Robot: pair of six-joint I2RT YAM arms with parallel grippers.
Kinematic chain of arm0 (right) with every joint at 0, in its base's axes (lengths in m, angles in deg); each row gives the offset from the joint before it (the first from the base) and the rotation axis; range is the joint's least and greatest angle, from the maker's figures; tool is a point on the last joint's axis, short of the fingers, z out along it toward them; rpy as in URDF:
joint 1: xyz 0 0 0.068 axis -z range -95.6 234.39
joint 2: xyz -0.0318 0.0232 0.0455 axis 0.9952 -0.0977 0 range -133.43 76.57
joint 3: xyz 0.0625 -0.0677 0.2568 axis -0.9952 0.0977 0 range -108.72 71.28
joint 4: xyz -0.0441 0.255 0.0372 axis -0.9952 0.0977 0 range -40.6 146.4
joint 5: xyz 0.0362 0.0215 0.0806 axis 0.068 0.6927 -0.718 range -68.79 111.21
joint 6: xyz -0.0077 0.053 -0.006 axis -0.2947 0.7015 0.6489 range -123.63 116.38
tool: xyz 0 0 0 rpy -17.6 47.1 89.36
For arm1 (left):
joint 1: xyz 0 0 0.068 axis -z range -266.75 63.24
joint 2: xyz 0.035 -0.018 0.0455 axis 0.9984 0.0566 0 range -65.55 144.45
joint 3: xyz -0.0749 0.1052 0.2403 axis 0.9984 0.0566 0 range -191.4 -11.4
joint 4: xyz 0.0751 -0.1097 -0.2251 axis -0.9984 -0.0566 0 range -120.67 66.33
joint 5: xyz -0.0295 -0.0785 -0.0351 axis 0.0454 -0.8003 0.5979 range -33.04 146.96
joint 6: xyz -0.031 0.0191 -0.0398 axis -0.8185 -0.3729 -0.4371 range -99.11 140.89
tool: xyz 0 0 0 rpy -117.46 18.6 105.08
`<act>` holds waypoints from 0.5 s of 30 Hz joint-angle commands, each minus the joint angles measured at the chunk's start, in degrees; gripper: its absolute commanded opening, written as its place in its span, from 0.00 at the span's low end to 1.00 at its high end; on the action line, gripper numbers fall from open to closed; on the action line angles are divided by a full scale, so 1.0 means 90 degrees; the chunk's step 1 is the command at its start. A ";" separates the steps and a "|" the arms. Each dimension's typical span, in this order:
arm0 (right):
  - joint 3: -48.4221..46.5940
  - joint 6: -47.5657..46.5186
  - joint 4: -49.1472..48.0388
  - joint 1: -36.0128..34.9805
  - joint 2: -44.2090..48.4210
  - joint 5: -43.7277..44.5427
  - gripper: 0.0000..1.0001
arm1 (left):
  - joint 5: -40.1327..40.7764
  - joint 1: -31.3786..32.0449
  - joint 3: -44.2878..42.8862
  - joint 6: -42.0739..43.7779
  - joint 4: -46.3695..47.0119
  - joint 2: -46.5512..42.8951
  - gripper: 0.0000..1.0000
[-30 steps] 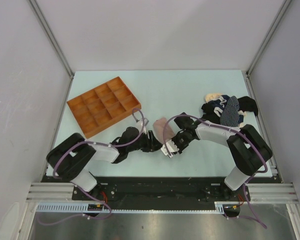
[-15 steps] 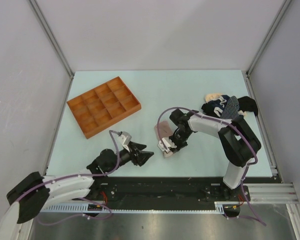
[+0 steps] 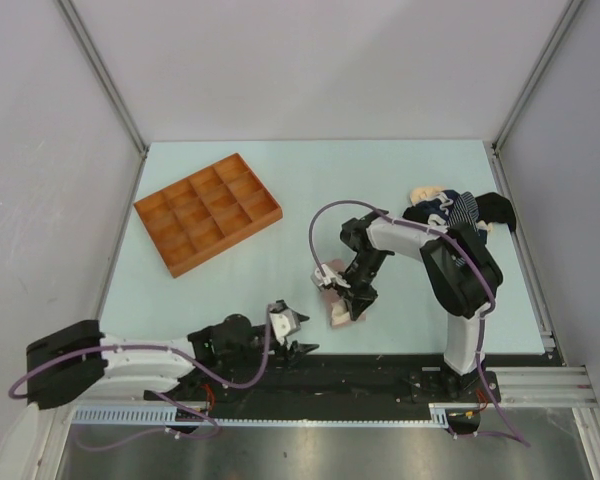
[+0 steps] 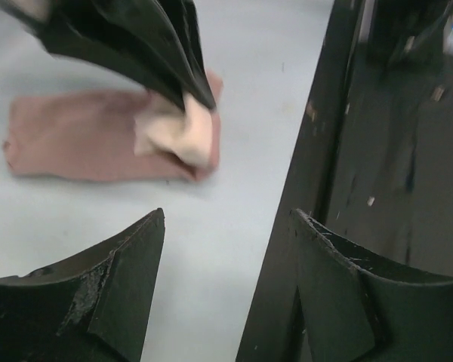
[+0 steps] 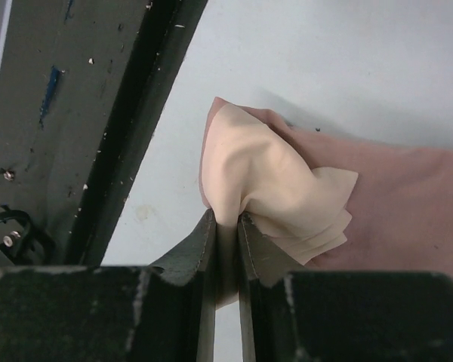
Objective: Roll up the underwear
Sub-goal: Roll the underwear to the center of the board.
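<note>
Pink-beige underwear (image 5: 287, 173): pinched folded end in right claw (image 5: 226, 226), hauled it nearer; backed left claw (image 4: 228, 219) off, agape, empty, short of it. Judged roll barely begun.

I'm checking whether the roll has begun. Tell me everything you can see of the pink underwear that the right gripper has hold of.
The pink underwear is thin soft cloth, dusty pink with a paler cream inner face. It lies as a flat folded strip on the pale table, close to its dark front edge. One end is lifted and bunched, cream side out, pinched by the right gripper, jaws shut. The open left gripper hangs apart from it.
</note>
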 commanded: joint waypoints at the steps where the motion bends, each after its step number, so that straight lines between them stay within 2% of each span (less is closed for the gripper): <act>1: -0.0204 0.0388 0.0339 0.0229 -0.0219 -0.0268 0.06 | 0.0119 0.0275 -0.0699 0.1033 -0.0025 0.0932 0.72; 5: -0.0205 0.0466 0.0320 0.0317 -0.0415 -0.0288 0.06 | 0.0178 0.0402 -0.1286 0.1520 -0.0006 0.2005 0.72; 11: -0.0302 0.0544 0.0310 0.0395 -0.0620 -0.0288 0.06 | 0.0168 0.0432 -0.1834 0.1903 0.0170 0.2691 0.73; 15: -0.0458 0.0408 0.0534 0.0463 -0.0825 -0.0307 0.06 | 0.0188 0.0432 -0.2205 0.2108 -0.0083 0.3276 0.73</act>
